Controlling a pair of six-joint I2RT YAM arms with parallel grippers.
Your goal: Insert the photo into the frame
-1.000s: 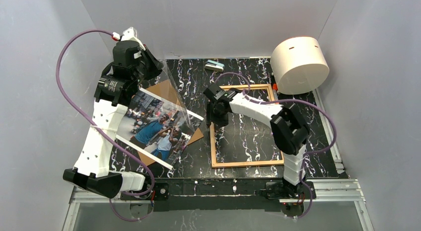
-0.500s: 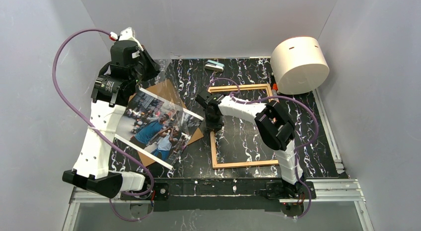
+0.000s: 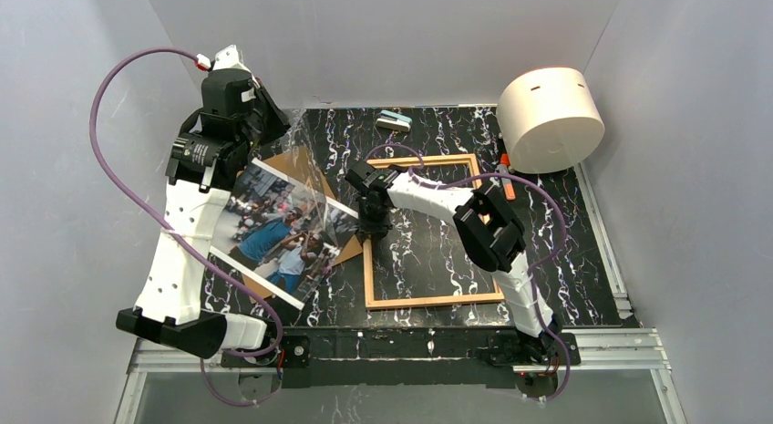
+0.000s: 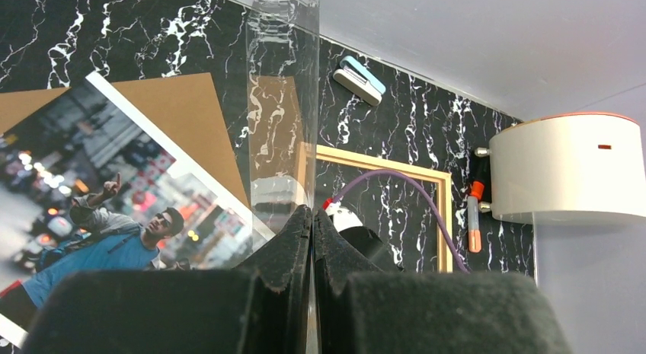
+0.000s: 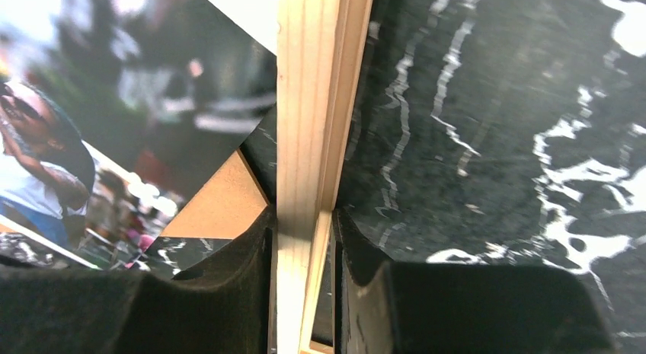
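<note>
From above, the photo (image 3: 273, 232) lies face up on a brown backing board (image 3: 293, 161) at the left of the bench (image 3: 574, 251). Its right corner is close to the left rail of the frame (image 3: 428, 301), which sits mid-bench. The right pincer (image 5: 305, 228) is down at that rail, and only its own camera shows the fingers clamped either side of the wooden strip. The left pincer (image 4: 312, 217) is raised at the far left. Its wrist view shows it pinched together on the edge of a clear pane (image 4: 282, 103) standing upright, which is hard to make out from overhead.
</note>
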